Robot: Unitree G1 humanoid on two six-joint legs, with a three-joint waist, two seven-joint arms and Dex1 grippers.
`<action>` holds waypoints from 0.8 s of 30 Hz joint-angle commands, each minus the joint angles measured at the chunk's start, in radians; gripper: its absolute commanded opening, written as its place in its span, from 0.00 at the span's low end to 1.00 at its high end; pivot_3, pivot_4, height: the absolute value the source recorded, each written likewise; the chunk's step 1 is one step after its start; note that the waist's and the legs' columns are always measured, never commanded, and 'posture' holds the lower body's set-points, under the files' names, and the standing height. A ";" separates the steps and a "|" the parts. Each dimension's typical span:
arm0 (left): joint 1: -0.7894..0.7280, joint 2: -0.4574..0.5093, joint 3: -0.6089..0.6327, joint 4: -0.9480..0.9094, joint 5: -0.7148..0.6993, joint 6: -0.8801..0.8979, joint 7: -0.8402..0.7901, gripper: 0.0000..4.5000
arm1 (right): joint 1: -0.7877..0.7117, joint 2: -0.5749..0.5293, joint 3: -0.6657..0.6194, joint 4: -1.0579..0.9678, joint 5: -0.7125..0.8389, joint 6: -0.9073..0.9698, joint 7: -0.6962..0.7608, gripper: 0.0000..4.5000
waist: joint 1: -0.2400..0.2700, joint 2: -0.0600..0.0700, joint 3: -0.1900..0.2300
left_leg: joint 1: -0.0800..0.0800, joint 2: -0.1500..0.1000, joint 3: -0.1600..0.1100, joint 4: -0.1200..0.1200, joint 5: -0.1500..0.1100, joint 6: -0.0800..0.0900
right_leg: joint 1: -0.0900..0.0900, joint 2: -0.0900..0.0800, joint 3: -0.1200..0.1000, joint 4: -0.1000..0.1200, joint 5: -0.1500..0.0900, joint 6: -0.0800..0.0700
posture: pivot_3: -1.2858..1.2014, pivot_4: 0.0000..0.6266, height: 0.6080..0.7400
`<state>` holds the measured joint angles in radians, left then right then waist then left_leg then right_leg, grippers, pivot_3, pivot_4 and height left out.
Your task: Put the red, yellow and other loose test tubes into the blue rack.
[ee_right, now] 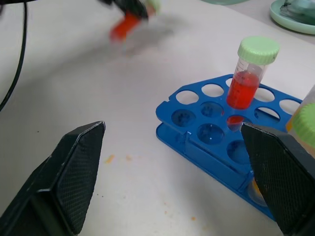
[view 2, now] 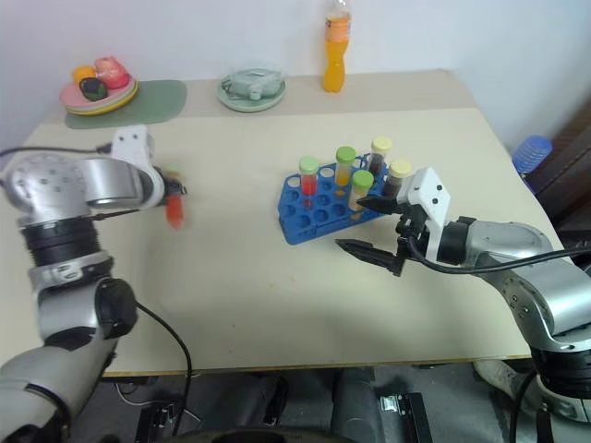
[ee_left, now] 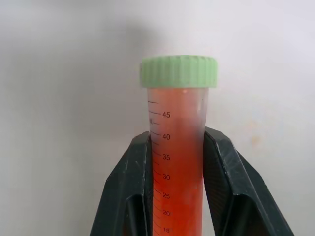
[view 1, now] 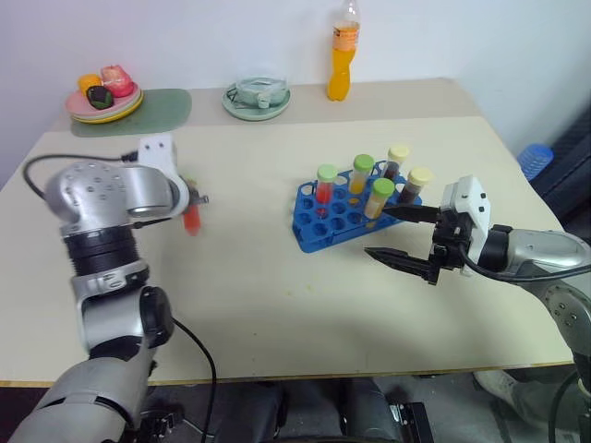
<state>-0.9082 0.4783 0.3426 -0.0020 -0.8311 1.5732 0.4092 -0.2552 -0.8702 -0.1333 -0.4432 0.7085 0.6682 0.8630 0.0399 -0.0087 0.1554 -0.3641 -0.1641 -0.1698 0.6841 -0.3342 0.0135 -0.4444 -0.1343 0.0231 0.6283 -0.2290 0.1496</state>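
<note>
Left eye view: a pale table (view 1: pixel 277 314) seen from above, with 2 robot arms reaching over it. At far left, the left hand (view 1: pixel 192 210) is clenched on a red test tube (view 1: pixel 192 220) with a pale green cap, held clear of the table and well apart from the rack. In the left wrist view the 2 black fingers (ee_left: pixel 132 187) pinch the tube at mid-body, with the cap and upper part standing free above them.

In the middle stands the blue rack (view 1: pixel 346 214), holding 5 capped tubes upright, one of them in its front row toward the right; its other front holes look empty. At right, the right hand (view 1: pixel 399 234) hovers just beside the rack's near corner, released, jaws spread wide, holding nothing.

Risks, as a judgement: the tube is smooth and gripped only at its middle, so it could slip or tilt during the carry. Lowered off-centre, its tip could catch a hole's edge, or its body could knock the standing tubes. The waiting right hand sits close enough to be bumped.
</note>
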 commanded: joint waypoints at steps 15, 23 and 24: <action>0.446 -0.071 -0.314 -0.219 0.265 -1.296 -1.178 0.17 | 0.169 0.022 -0.130 -0.081 -0.009 -0.022 -0.035 1.00 | 0.004 0.001 0.000 | 0.000 0.001 0.001 -0.001 0.000 0.000 | 0.004 0.000 -0.002 -0.011 0.001 -0.001 | 0.52 0.24 1.00; 0.361 -0.228 -0.317 0.133 0.256 -1.553 -1.426 0.17 | 0.349 0.098 -0.191 -0.189 -0.026 -0.017 -0.161 1.00 | 0.002 0.001 0.000 | 0.000 0.001 0.000 0.000 0.000 0.001 | 0.004 0.001 -0.002 -0.011 0.001 -0.001 | 0.52 0.24 1.00; 0.347 -0.246 -0.311 0.168 0.240 -1.556 -1.452 0.17 | 0.377 0.106 -0.196 -0.205 -0.031 -0.015 -0.179 1.00 | 0.001 0.001 0.000 | 0.000 0.001 0.000 0.000 0.000 0.001 | 0.004 0.001 -0.002 -0.011 0.001 -0.001 | 0.52 0.24 1.00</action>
<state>-0.5343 0.2475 0.0156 0.1370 -0.5607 0.0553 -0.9915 0.0990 -0.7768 -0.3011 -0.5966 0.6838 0.6559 0.7116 0.0414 -0.0080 0.1549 -0.3639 -0.1627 -0.1693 0.6836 -0.3344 0.0142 -0.4404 -0.1338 0.0207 0.6171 -0.2281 0.1485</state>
